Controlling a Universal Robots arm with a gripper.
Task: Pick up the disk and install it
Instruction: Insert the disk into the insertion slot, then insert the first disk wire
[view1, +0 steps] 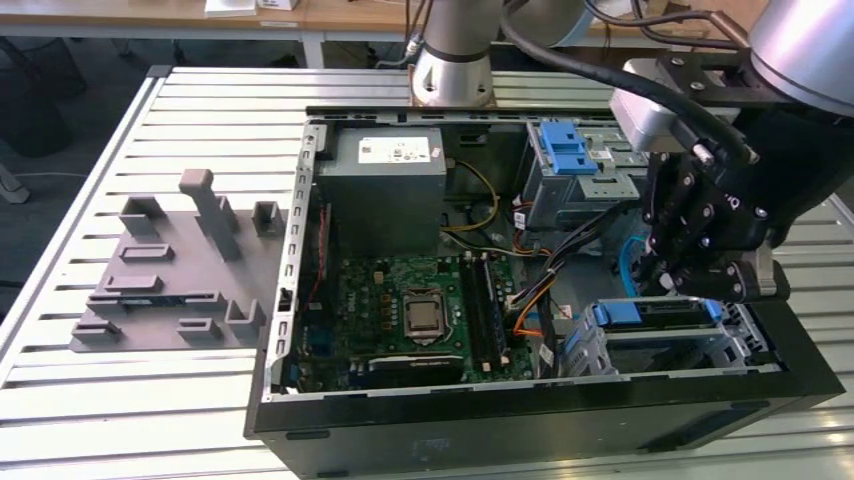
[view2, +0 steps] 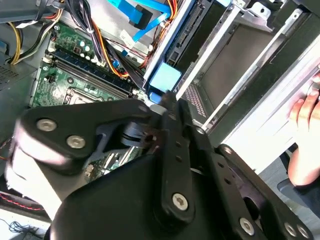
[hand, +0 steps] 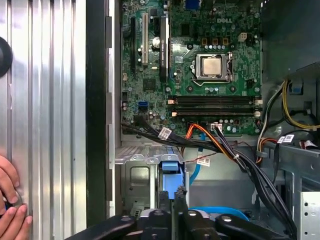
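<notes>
**Installing the disk in the computer case.** The computer case (view1: 534, 425) lies open on a slatted metal table (view1: 134, 400). The motherboard (view1: 400, 300) covers the case's floor, and a grey power supply (view1: 387, 190) fills the case's corner nearest the arm's base.

The disk (view1: 654, 313), in its blue carrier, sits in the metal drive cage (view1: 587, 345) at the case's front corner, on the exterior view's right. In both wrist views the carrier's blue tab projects from the cage opening ( (hand: 170, 175), (view2: 164, 79)).

The gripper (view1: 681, 292) hangs inside the case directly over the cage. Its two black fingers are drawn close together and still closing just above the carrier's tab, as seen in the first wrist view (hand: 172, 200) and the second wrist view (view2: 165, 97).

A bundle of orange, black and blue cables (hand: 225, 145) runs inside the case between the motherboard and the cage.

Outside the case, a person's hand (hand: 10, 202) rests on the table beside the case's wall. A grey moulded fixture (view1: 174, 270) lies on the table beyond the case's opposite side.
</notes>
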